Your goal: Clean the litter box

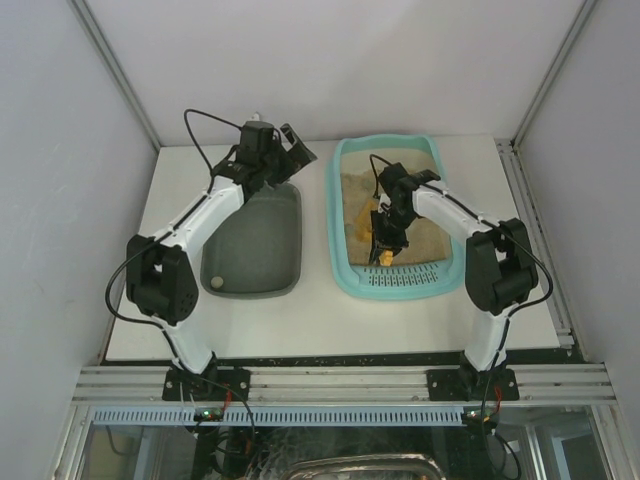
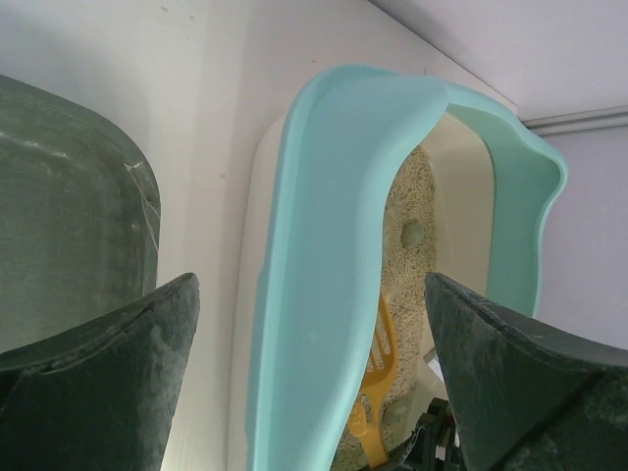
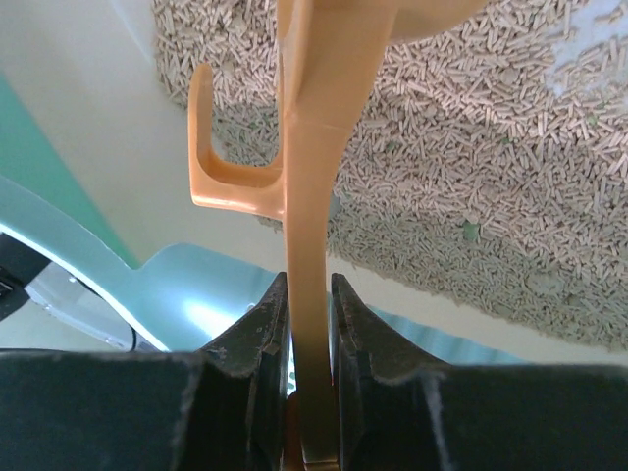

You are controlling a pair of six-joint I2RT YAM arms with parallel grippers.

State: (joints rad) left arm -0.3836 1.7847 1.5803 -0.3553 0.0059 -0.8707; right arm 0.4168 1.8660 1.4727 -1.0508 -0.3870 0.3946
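Observation:
The light-turquoise litter box (image 1: 341,262) holds beige pellet litter (image 1: 428,238) and stands right of centre, its slotted rim nearest me. My right gripper (image 1: 388,232) hangs inside it, shut on the handle of an orange slotted scoop (image 1: 380,250). The right wrist view shows the scoop handle (image 3: 309,186) pinched between both fingers (image 3: 263,324) above the litter (image 3: 491,147). My left gripper (image 1: 293,150) is open and empty beside the box's far left corner. In the left wrist view the box rim (image 2: 324,196) and scoop (image 2: 379,358) show between its fingers.
A dark grey-green tray (image 1: 262,205) lies left of the litter box with a small round lump (image 1: 216,283) in its near corner. Greenish lumps sit in the litter (image 2: 413,233), (image 3: 471,231). White walls enclose the table on three sides.

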